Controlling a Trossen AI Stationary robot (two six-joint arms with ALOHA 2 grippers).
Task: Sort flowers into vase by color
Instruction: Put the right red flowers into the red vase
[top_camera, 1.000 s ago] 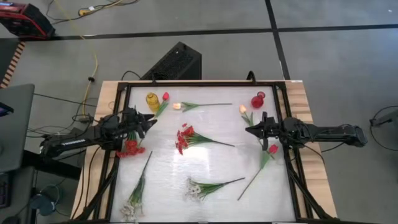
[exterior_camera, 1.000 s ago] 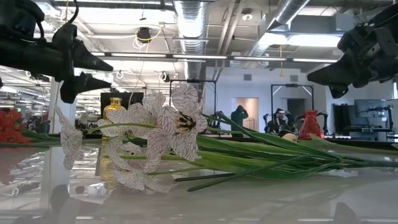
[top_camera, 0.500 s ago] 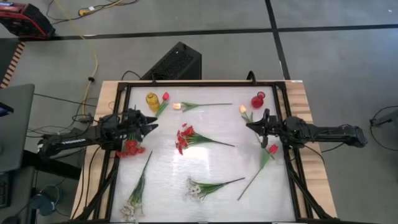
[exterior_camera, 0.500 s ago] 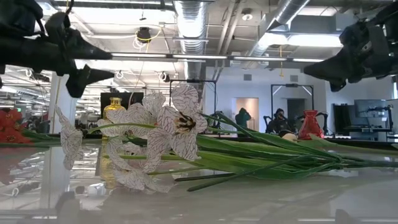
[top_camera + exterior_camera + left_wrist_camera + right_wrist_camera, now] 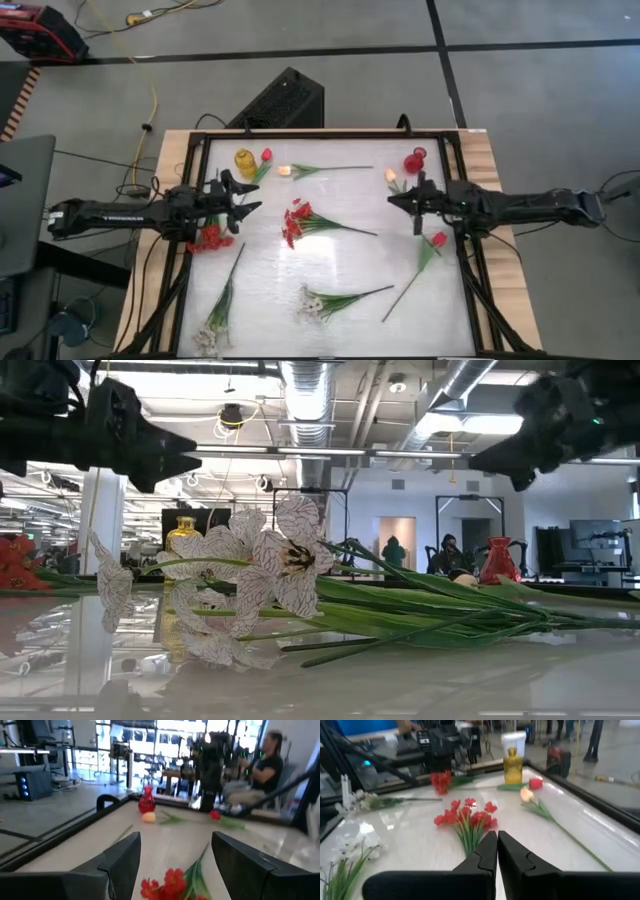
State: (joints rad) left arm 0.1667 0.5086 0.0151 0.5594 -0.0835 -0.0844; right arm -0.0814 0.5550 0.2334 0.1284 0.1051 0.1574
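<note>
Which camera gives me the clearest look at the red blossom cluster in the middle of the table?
The right wrist view: the red blossom cluster fills the center. The high view shows it small; the left wrist view catches only some blooms; the low view doesn't show it.

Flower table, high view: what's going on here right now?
Nothing is held yet. The left gripper hangs open at the table's left side, above a red blossom cluster. The right gripper is shut and empty near the small red vase. All stems lie on the white tabletop; the yellow vase stands empty.

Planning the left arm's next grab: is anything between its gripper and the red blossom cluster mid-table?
Nothing visible. The left gripper, open, hovers left of the red blossom cluster, with only bare table between them.
</note>
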